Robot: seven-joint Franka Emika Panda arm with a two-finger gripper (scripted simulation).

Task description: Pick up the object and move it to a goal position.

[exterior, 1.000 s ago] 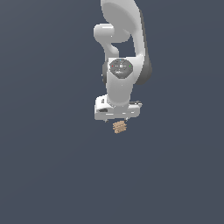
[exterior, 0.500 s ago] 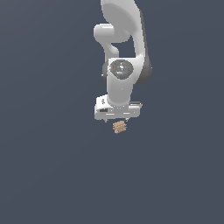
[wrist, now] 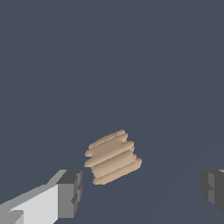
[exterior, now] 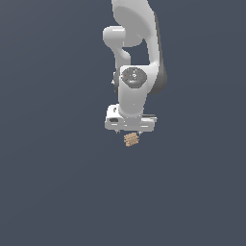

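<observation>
Tool [wrist: 142, 192] spread wide over tan object [wrist: 112, 156] on plain dark grey surface [exterior: 57, 192]

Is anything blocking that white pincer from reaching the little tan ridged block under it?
Nothing visible does. In the wrist view the tan block lies between the two open fingers, apart from both, with only bare grey surface around it. The exterior view shows the pincer just above the block. No goal marker is visible.

Ridged tan object [wrist: 112, 157] between parted gripper [wrist: 142, 188] fingers
</observation>
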